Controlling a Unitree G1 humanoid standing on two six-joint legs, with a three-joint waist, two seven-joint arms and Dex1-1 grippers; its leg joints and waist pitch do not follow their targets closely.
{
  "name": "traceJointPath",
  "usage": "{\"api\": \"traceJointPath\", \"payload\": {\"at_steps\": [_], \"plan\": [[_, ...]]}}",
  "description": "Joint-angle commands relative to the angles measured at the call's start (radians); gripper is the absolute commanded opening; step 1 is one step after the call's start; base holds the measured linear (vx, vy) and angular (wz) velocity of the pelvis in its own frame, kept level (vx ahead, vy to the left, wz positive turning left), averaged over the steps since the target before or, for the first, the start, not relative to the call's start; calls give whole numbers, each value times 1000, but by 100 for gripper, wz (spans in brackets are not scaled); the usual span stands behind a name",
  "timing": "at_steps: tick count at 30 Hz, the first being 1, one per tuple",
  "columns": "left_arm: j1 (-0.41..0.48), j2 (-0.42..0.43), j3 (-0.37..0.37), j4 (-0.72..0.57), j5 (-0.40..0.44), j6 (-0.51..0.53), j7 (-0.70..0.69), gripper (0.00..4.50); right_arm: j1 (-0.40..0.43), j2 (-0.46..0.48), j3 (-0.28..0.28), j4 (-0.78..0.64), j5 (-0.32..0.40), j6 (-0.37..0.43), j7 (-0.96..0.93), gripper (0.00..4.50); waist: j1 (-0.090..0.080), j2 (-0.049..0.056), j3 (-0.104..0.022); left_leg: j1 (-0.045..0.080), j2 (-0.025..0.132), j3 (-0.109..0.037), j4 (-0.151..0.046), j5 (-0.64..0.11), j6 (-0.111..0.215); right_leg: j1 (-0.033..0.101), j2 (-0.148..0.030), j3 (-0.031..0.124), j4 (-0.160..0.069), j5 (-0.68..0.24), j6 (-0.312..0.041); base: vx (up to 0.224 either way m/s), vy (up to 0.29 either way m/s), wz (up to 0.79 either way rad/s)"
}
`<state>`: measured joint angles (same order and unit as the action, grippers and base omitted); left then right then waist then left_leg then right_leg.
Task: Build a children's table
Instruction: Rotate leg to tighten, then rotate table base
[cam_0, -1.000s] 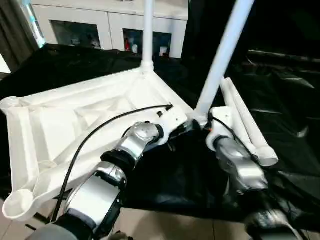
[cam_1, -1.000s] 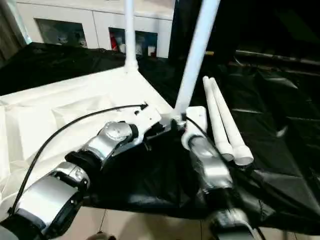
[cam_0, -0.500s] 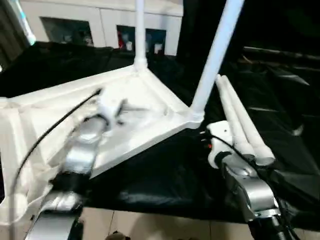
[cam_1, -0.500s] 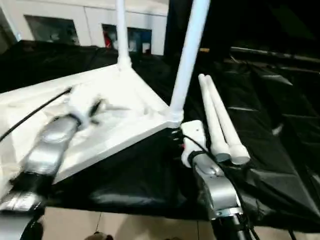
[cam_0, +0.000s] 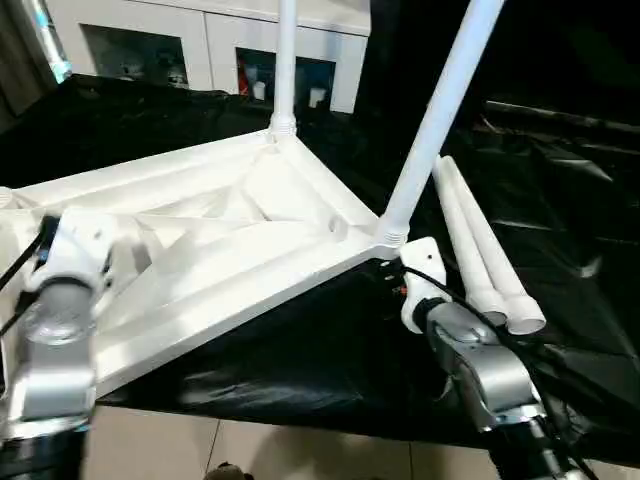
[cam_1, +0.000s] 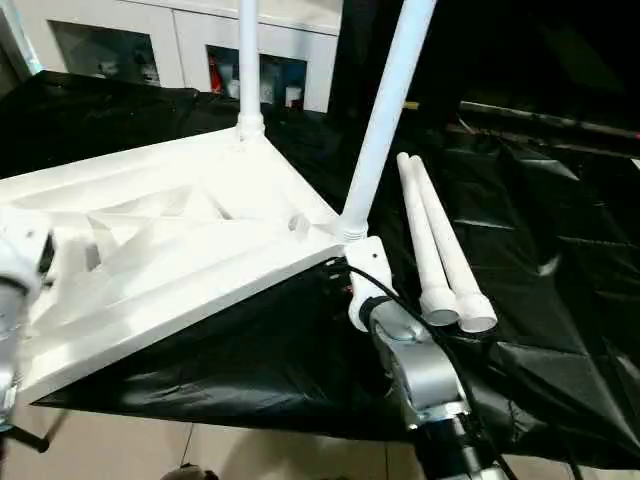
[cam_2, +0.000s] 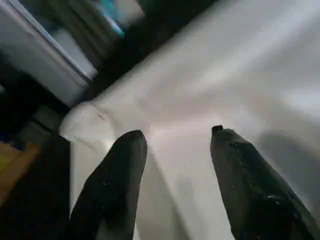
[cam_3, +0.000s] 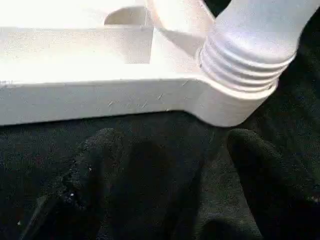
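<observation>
The children's table lies upside down on the black-draped work table, its ribbed white tabletop (cam_0: 230, 250) facing up. One white leg (cam_0: 285, 60) stands in the far corner socket. A second leg (cam_0: 440, 110) stands, leaning, in the near right corner socket (cam_3: 235, 105). Two loose legs (cam_0: 480, 250) lie side by side on the cloth to the right. My left gripper (cam_2: 175, 137) hovers open over the tabletop's left part, holding nothing. Just in front of the near right corner, my right gripper (cam_3: 175, 137) is wide open and apart from the socket.
White cabinets with glass doors (cam_0: 200, 50) stand behind the work table. The black cloth (cam_0: 330, 350) hangs over the near edge, with pale floor tiles (cam_0: 300, 450) below. Dark drape fills the back right.
My left arm has swung from the near right corner leg to the tabletop's left side, and its fingers have opened. The right arm has drawn back slightly from the corner.
</observation>
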<state>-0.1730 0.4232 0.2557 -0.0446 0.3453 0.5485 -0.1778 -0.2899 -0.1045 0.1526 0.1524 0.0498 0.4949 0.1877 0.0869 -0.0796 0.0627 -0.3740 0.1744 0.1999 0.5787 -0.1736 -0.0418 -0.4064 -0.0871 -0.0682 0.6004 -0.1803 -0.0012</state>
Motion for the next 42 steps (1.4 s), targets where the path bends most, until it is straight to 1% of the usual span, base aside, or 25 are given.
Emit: {"api": "traceJointPath", "payload": {"at_steps": [1, 2, 5, 6, 11, 14, 16, 17, 18, 20, 21, 23, 24, 27, 29, 32, 33, 35, 36, 37, 38, 39, 40, 41, 42], "plan": [[5, 44, -43, 24, -30, 40, -124, 201, -37, 7, 4, 38, 6, -2, 10, 338, -3, 21, -60, 24, 57, -36, -82, -305, -43, 25, -56, 54, -71, -235, -118, 0, 0, 0], [5, 58, -55, 33, -35, 40, -153, 201, -46, 10, 7, 50, 5, -6, 13, 338, -2, 16, -60, 24, 54, -35, -81, -296, -40, 24, -56, 53, -68, -231, -124, 0, 0, 0], [-5, 85, -88, 65, -53, 18, -212, 174, -77, 20, 9, 98, -1, -20, 15, 307, 0, 19, -60, 26, 57, -34, -82, -282, -44, 24, -58, 55, -63, -202, -140, 0, 0, 0], [-16, 96, -104, 74, -69, 23, -243, 166, -102, 28, 6, 139, -5, -35, 15, 298, 0, 16, -61, 27, 58, -33, -83, -281, -47, 24, -59, 55, -64, -193, -141, 0, 0, 0], [-40, 157, -182, 81, -103, 55, -391, 129, -201, 46, -7, 303, -10, -94, 24, 255, -3, 17, -64, 30, 55, -34, -83, -308, -69, 25, -62, 55, -60, -210, -146, 0, 0, 0], [-37, 202, -231, 63, -125, 71, -498, 114, -239, 45, -5, 368, -16, -116, 38, 241, -2, 17, -66, 30, 55, -34, -82, -290, -68, 27, -62, 55, -57, -193, -154, 0, 0, 0], [-28, 237, -265, 32, -151, 77, -585, 83, -261, 44, -1, 398, -19, -121, 47, 210, 0, 10, -67, 29, 55, -30, -79, -253, -61, 31, -63, 55, -53, -157, -165, 0, 0, 0], [-26, 252, -279, 18, -166, 80, -622, 77, -272, 45, -2, 417, -20, -129, 52, 206, 0, 12, -67, 30, 55, -29, -79, -235, -58, 30, -62, 55, -50, -139, -171, 0, 0, 0], [-24, 272, -298, -9, -198, 76, -682, 72, -288, 46, -2, 445, -21, -141, 58, 201, -1, 8, -68, 30, 55, -28, -77, -226, -57, 31, -61, 54, -47, -130, -179, 0, 0, 0], [-19, 296, -322, -49, -247, 59, -765, 62, -309, 47, -2, 484, -23, -160, 66, 189, 0, 8, -67, 30, 55, -27, -78, -231, -57, 31, -62, 54, -48, -145, -182, 0, 0, 0], [-15, 311, -342, -96, -304, 52, -843, 48, -328, 50, -3, 522, -23, -180, 68, 175, -2, 6, -64, 32, 56, -26, -79, -251, -66, 29, -62, 55, -50, -168, -183, 0, 0, 0], [-17, 311, -354, -120, -343, 28, -893, 37, -340, 53, -5, 542, -23, -191, 71, 166, -1, 9, -64, 33, 56, -27, -79, -265, -74, 28, -63, 55, -50, -186, -183, 0, 0, 0], [-34, 292, -373, -138, -383, 2, -935, 25, -355, 57, -6, 560, -23, -200, 77, 159, -2, 6, -64, 33, 56, -26, -79, -264, -80, 27, -61, 55, -48, -176, -183, 0, 0, 0], [-82, 258, -407, -124, -393, 3, -959, 0, -365, 58, -5, 567, -24, -204, 87, 122, -4, 4, -63, 32, 55, -26, -79, -287, -90, 29, -62, 57, -49, -196, -173, 0, 0, 0], [-122, 242, -440, -90, -386, -12, -985, 0, -368, 58, -3, 568, -26, -207, 90, 118, -6, 0, -62, 29, 54, -28, -79, -305, -90, 31, -64, 57, -54, -243, -159, 0, 0, 0], [-198, 197, -487, 0, -362, -53, -1002, 0, -374, 53, -1, 578, -30, -218, 97, 81, -10, 0, -62, 28, 54, -30, -78, -316, -94, 31, -65, 58, -58, -282, -146, 0, 0, 0], [-231, 176, -502, 51, -340, -82, -990, 0, -376, 51, -2, 583, -32, -223, 99, 81, -12, 4, -65, 30, 52, -29, -75, -312, -93, 29, -63, 59, -59, -269, -146, 0, 0, 0], [-291, 141, -528, 157, -291, -143, -951, 0, -378, 47, -5, 592, -35, -232, 101, 71, -15, 5, -67, 22, 51, -32, -76, -291, -91, 36, -61, 58, -58, -241, -148, 0, 0, 0], [-319, 124, -536, 210, -271, -167, -925, 0, -380, 44, -7, 596, -37, -237, 100, 71, -15, 14, -71, 25, 53, -34, -74, -279, -96, 38, -66, 58, -49, -204, -160, 0, 0, 0], [-364, 101, -545, 299, -242, -203, -871, 0, -380, 39, -11, 596, -39, -242, 99, 54, -20, 20, -71, 22, 52, -34, -76, -277, -96, 39, -62, 57, -50, -193, -163, 0, 0, 0], [-394, 87, -550, 358, -225, -225, -835, 0, -381, 36, -14, 597, -41, -245, 97, 42, -22, 13, -70, 23, 49, -30, -73, -285, -91, 36, -58, 57, -56, -197, -160, 0, 0, 0], [-441, 70, -559, 456, -187, -261, -772, 0, -378, 28, -18, 584, -44, -246, 93, 42, -20, 25, -76, 25, 51, -35, -70, -265, -90, 43, -62, 56, -46, -153, -172, 0, 0, 0], [-462, 68, -568, 497, -174, -276, -748, 0, -376, 24, -19, 576, -45, -246, 91, 33, -24, 18, -74, 23, 50, -33, -71, -261, -86, 42, -57, 56, -50, -144, -172, 0, 0, 0], [-484, 71, -583, 542, -147, -289, -715, 0, -373, 19, -22, 561, -45, -244, 88, 23, -22, 23, -77, 23, 50, -35, -68, -242, -84, 47, -60, 55, -43, -109, -184, 0, 0, 0], [-500, 74, -594, 573, -129, -298, -693, 0, -371, 15, -25, 552, -45, -243, 86, 23, -23, 21, -78, 24, 52, -34, -67, -230, -81, 48, -60, 54, -40, -82, -196, 0, 0, 0]]}}
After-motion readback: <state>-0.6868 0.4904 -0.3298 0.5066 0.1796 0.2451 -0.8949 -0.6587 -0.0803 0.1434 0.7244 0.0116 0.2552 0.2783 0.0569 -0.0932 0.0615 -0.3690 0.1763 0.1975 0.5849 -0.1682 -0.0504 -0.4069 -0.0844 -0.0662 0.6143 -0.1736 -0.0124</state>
